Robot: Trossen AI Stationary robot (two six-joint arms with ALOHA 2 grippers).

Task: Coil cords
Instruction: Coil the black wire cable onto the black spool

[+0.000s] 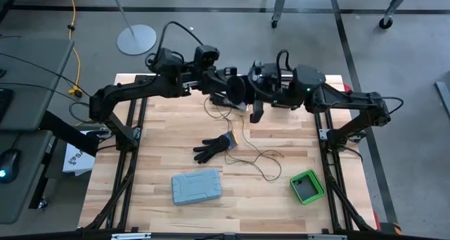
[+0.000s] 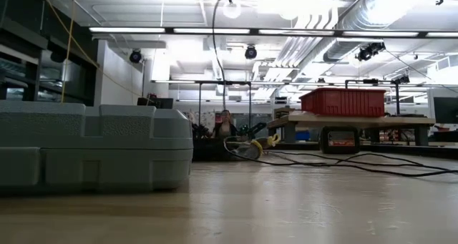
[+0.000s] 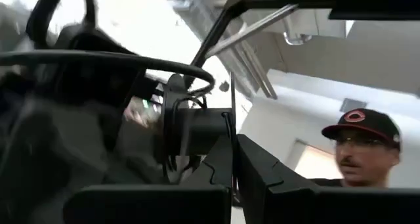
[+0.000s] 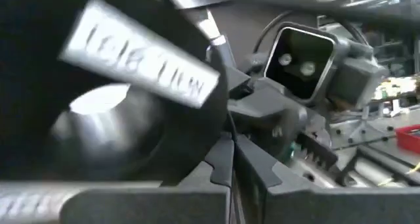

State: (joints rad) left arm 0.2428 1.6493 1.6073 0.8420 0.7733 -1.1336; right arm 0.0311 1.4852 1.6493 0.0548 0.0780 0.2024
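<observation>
Overhead, both arms meet above the desk's far edge — left hand and right hand pinched together, the left on a black spool's rim, the right on the thin dark cord. Cord trails loose past the black glove — gray case, green box nearer.

Two dark, matte black jointed arms, the left arm and right arm, are trailing looping black cables; a small green light is glowing on the right.

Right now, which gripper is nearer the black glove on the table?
Both about equally. The right gripper hangs just beyond the black glove, toward the table's far edge. The left gripper sits about as far back, close to that far edge, facing the right one.
</observation>
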